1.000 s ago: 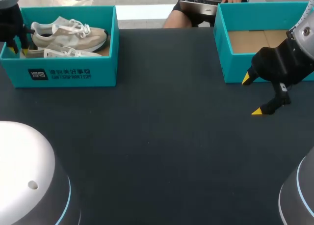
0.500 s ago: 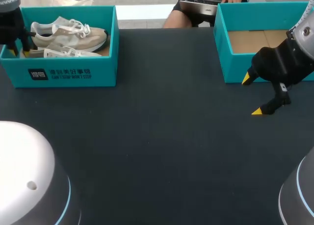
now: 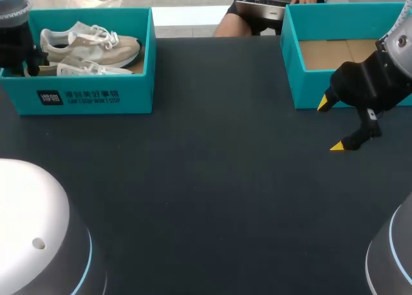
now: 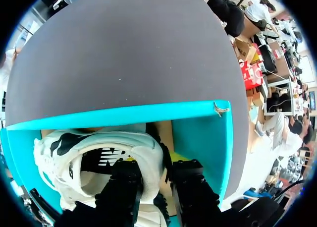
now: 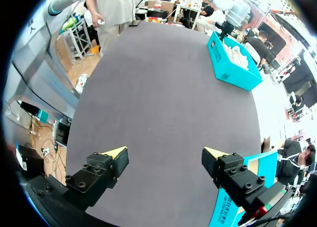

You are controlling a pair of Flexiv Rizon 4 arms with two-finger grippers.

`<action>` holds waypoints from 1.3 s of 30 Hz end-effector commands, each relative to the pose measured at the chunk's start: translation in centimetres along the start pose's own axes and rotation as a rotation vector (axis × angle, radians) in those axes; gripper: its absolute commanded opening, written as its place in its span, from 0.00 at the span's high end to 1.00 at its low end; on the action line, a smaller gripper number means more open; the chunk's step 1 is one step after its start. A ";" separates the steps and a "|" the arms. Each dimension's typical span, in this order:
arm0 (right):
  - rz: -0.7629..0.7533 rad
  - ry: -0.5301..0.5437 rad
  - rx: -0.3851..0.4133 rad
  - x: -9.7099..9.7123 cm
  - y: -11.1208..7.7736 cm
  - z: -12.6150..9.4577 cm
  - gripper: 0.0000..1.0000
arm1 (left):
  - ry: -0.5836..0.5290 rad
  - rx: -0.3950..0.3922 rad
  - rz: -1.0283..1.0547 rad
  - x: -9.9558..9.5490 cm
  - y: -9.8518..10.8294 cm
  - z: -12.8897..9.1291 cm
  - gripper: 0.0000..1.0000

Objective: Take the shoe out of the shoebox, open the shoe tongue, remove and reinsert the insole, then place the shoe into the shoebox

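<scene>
The beige-and-white lace-up shoe (image 4: 54, 157) lies in the open teal cardboard shoebox (image 3: 96, 98) at far left, the left gripper (image 4: 154, 161) down at its heel, grip impossible to judge, while the right gripper (image 3: 331, 124) hangs wide open and empty over the black table (image 3: 206, 179).

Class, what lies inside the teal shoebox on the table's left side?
Two pale sneakers fill the shoebox, with the left gripper at their heels. The shoes cover most of the box floor.
</scene>
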State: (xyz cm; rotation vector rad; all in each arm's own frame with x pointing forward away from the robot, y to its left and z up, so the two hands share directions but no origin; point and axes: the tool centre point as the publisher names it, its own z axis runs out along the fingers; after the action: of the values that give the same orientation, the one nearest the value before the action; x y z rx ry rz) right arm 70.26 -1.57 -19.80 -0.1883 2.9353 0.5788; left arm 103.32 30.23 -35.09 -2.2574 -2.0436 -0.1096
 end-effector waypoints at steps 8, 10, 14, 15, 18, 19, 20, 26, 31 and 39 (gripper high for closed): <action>0.000 0.001 0.001 -0.1 0.0 0.1 0.00 | 0.113 0.040 0.045 0.9 -0.2 -4.7 1.00; 0.000 0.001 0.001 -0.1 0.0 0.1 0.00 | 0.114 0.032 0.035 1.2 -0.5 -6.2 1.00; 0.000 0.001 0.001 -0.1 0.0 0.1 0.00 | 0.131 0.048 0.028 1.8 -0.9 -9.5 1.00; 0.000 0.001 0.001 -0.1 0.0 0.1 0.00 | 0.122 0.049 0.023 1.9 -0.9 -10.4 1.00; 0.000 0.001 0.001 -0.1 0.0 0.1 0.00 | 0.150 0.032 0.012 2.5 -1.0 -13.2 1.00; 0.000 0.001 0.001 -0.1 0.0 0.1 0.00 | 0.167 0.027 0.009 2.6 -1.1 -14.2 1.00; 0.000 0.001 0.001 -0.1 0.0 0.1 0.00 | 0.151 0.022 0.001 2.9 -1.2 -15.3 1.00; 0.000 0.001 0.001 -0.1 0.0 0.1 0.00 | 0.101 -0.008 -0.046 4.3 -2.0 -20.1 1.00; 0.000 0.001 0.001 -0.1 0.0 0.1 0.00 | 0.088 -0.035 -0.092 5.1 -2.4 -21.7 1.00; 0.000 0.001 0.001 -0.1 0.0 0.1 0.00 | 0.088 -0.035 -0.092 5.1 -2.4 -21.7 1.00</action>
State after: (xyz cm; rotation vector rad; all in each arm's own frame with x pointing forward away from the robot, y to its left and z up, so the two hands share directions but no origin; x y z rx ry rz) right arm 70.26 -1.57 -19.80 -0.1883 2.9353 0.5788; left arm 101.91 32.94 -13.01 -2.1337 -2.1141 -0.2438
